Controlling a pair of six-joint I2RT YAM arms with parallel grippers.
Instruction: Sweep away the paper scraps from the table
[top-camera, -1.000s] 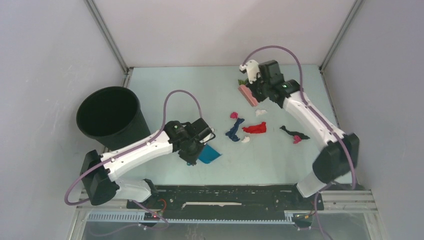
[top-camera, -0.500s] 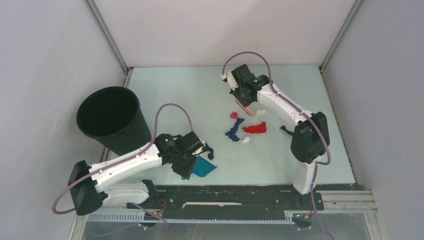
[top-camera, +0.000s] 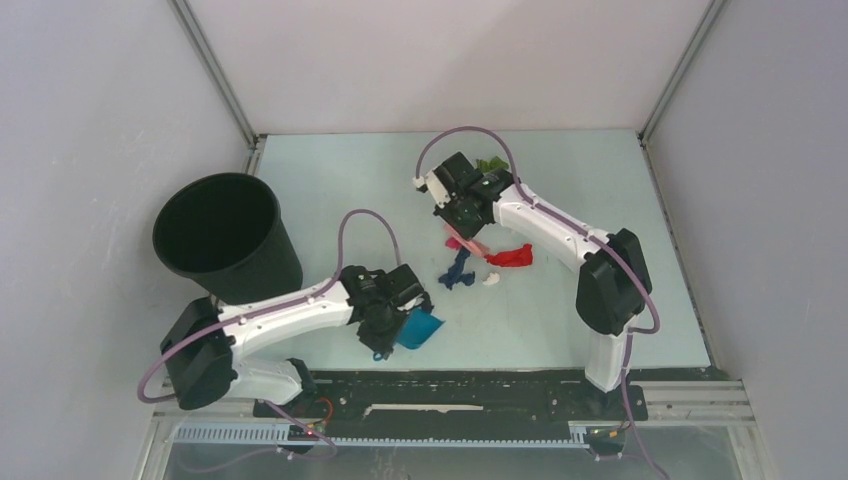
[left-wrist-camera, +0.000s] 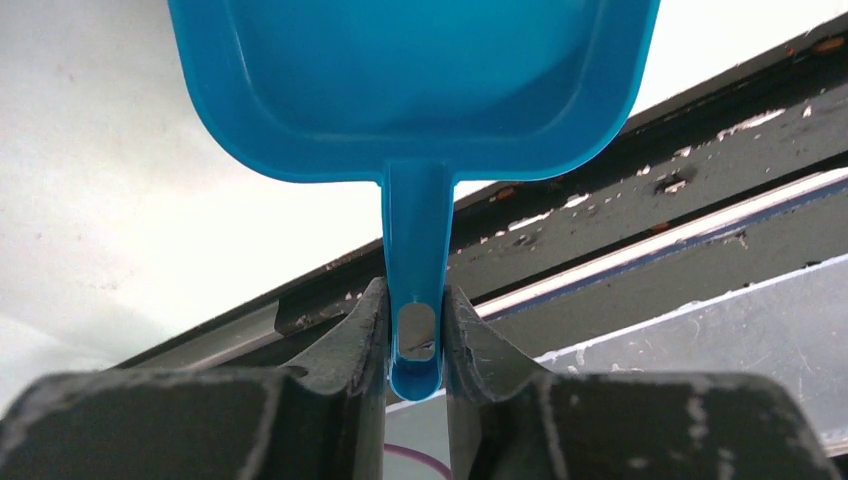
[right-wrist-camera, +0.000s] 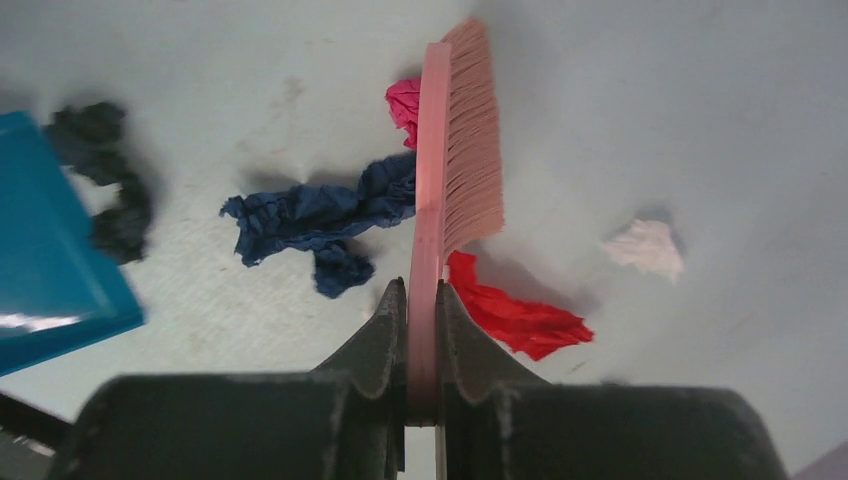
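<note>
While left fingers (left-wrist-camera: 365, 335) pinch the dustpan handle (left-wrist-camera: 417, 235), right fingers (right-wrist-camera: 388, 335) clamp the brush (right-wrist-camera: 455, 130) among paper scraps (right-wrist-camera: 320, 215)

Black bin (top-camera: 255, 275) upright on your left (mouth up), blue dustpan (top-camera: 422, 328) nearer you, pink brush (right-wrist-camera: 455, 140) farther back, grey walls (top-camera: 100, 100) around.

Table (top-camera: 340, 190): pale mint-green, flat, black rail along near edge.
Scraps, crumpled, clustered mid-table: dark blue scrap (top-camera: 458, 272), long and twisted; red scrap (top-camera: 510, 257) just right of it; small white scrap (top-camera: 491, 280) near both; magenta scrap (right-wrist-camera: 404, 100) by the blue one's end.
Green scrap (top-camera: 490, 163): apart, toward far edge.
</note>
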